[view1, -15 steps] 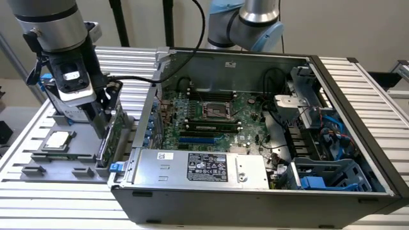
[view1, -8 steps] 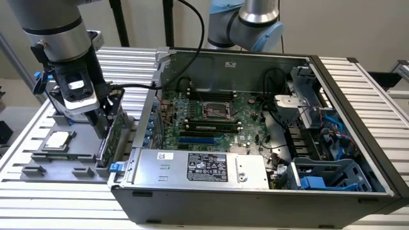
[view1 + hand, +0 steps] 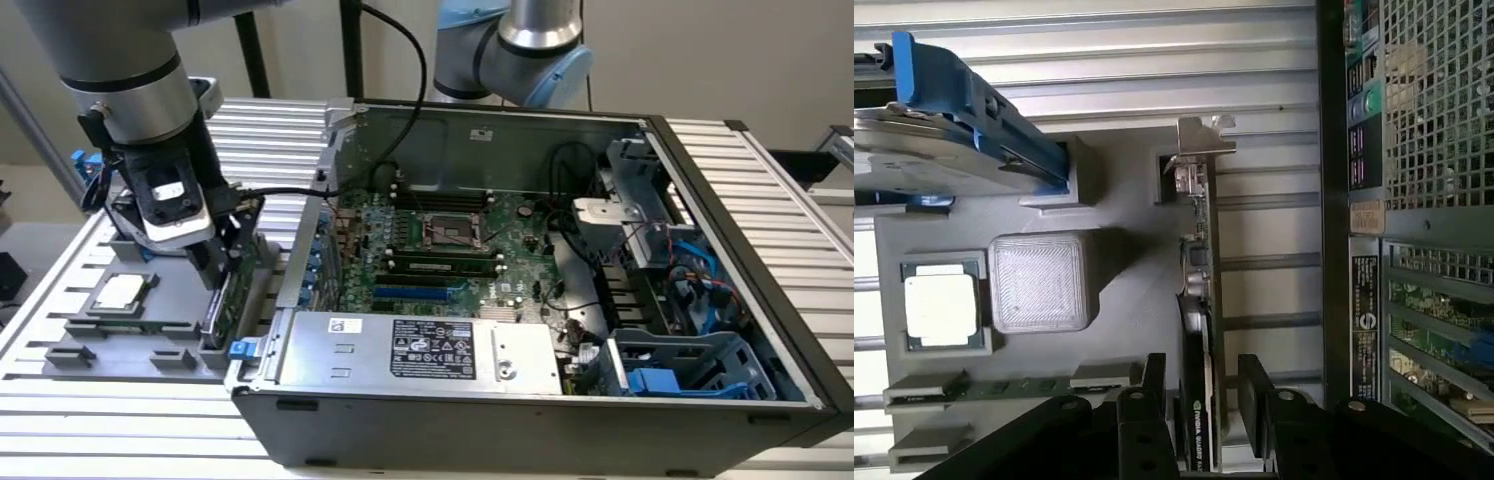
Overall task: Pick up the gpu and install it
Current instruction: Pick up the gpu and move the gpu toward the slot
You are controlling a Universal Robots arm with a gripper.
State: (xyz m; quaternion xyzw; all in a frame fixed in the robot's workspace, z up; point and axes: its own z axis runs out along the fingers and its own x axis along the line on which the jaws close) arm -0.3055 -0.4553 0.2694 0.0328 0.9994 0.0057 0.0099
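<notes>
Gripper (image 3: 1202, 370) open, straddling gpu (image 3: 1200, 240), not clamped; card stood edgewise in grey fixture tray (image 3: 1124, 215), both faces free for grasping.

Open computer case (image 3: 534, 415) sat on the slatted bench (image 3: 134, 430), motherboard (image 3: 441, 235) and power supply (image 3: 414, 350) showing inside. On the exterior view's left, just beside it, a grey tray (image 3: 134, 340) held a square silver chip (image 3: 118, 293) and a blue-tabbed hard drive (image 3: 924, 150).
</notes>
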